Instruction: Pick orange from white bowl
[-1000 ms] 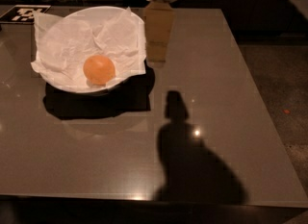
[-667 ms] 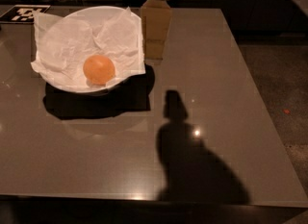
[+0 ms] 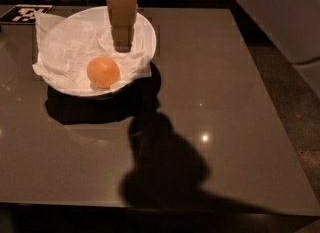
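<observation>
The orange (image 3: 103, 72) is small, round and glossy. It lies on the crumpled white napkin (image 3: 70, 47) inside the wide white bowl (image 3: 150, 34) at the table's far left. My gripper (image 3: 122, 43) comes down from the top edge as a tan block. It hangs over the bowl's back right part, above and to the right of the orange, and does not touch it.
The grey-brown table (image 3: 225, 102) runs to a front edge at the bottom and a right edge next to speckled floor (image 3: 295, 102). A black-and-white marker tag (image 3: 25, 13) lies at the far left corner. The arm's dark shadow (image 3: 165, 167) falls across the table's front middle.
My gripper has moved left, from beside the bowl's right rim to over the bowl's inside. Its shadow on the table has shifted left. The orange and the bowl have not moved.
</observation>
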You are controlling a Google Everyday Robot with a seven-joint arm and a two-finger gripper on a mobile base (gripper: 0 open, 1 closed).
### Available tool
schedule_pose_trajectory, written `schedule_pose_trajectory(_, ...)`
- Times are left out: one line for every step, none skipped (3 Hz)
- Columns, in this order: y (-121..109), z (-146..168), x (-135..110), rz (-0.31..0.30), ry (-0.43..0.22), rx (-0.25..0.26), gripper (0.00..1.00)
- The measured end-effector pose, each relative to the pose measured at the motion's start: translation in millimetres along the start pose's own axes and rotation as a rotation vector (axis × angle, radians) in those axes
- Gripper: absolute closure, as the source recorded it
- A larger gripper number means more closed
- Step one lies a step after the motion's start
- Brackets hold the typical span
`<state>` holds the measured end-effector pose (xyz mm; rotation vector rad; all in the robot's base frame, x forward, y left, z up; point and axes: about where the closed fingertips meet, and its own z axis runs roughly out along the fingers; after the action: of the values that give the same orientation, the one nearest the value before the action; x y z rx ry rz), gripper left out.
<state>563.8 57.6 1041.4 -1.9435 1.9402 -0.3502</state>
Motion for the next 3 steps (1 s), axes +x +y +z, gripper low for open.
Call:
schedule_pose_trajectory(-10.7, 28.0, -26.0, -0.009, -0.025, -0.055, 0.00)
schedule_pose_trajectory(-13.1, 59.4, -43.6, 0.008, -0.054, -0.132, 0.00)
schedule_pose_trajectory(-10.3, 86.6, -52.3, 0.048, -0.091, -0.211, 0.04)
